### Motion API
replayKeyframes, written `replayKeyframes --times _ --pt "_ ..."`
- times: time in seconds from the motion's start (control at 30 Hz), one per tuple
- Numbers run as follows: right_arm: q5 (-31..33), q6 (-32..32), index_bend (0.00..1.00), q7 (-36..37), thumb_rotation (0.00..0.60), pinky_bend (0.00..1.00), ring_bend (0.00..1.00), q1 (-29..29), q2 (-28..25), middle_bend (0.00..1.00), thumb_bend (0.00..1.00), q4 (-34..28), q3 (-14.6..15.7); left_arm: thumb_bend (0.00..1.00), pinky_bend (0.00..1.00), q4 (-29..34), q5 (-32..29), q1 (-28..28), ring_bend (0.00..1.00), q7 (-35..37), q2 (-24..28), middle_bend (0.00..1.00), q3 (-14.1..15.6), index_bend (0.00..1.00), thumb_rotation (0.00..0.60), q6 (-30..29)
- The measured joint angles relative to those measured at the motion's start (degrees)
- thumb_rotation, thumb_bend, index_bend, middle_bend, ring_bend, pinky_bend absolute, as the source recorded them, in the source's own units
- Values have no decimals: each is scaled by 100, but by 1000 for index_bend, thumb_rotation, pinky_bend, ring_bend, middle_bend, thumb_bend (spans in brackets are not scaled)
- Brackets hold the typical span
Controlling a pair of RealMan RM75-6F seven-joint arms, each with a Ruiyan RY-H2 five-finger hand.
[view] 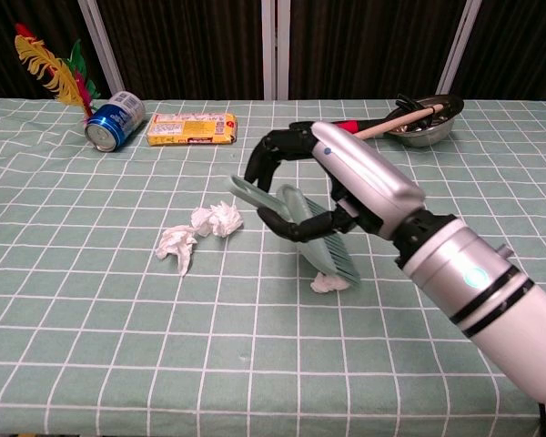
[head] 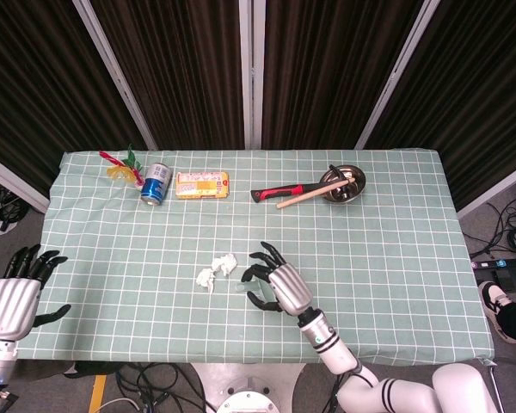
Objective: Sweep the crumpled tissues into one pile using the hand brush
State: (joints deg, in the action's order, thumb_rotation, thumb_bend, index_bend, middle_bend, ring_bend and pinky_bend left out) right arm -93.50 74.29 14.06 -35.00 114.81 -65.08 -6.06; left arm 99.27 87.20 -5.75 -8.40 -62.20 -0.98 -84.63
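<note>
Near the table's (head: 396, 258) front edge, right hand (view: 346, 187) grips hand brush (view: 318, 232) over stray tissue (view: 326, 283); left hand (head: 13, 288) hangs splayed, holding nothing; bristles may ride over it.

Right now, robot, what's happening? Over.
Right hand grips hand brush, bristles on one tissue. Left hand open, off table. Two tissues wait. Path clear.

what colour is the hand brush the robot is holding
Pale green, the hand brush; clearest in the chest view.
</note>
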Motion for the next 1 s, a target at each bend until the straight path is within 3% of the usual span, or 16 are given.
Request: replayKeyframes --times 0.4,0.5,0.7,0.83,1.0 --pt "-122 -26 580 191 600 0 194 -838 992 596 710 1133 -543 0 72 46 -42 -7 51 3 38 156 11 212 600 70" --pt "-214 60 580 274 600 0 194 -891 782 594 710 968 -564 0 72 26 -53 -12 51 40 39 156 12 211 600 95" --pt "-234 4 580 206 600 0 194 -773 -138 581 710 -62 -407 0 72 -1 -22 -29 52 54 7 156 17 211 600 113" --pt "-206 -157 580 214 600 0 193 -555 -924 581 710 -1039 -17 0 72 29 -15 -47 51 26 13 155 11 211 600 130" --pt "-340 -359 580 517 600 0 193 -368 -1574 580 711 -1636 654 0 72 94 1 -55 51 -23 44 156 17 211 600 139"
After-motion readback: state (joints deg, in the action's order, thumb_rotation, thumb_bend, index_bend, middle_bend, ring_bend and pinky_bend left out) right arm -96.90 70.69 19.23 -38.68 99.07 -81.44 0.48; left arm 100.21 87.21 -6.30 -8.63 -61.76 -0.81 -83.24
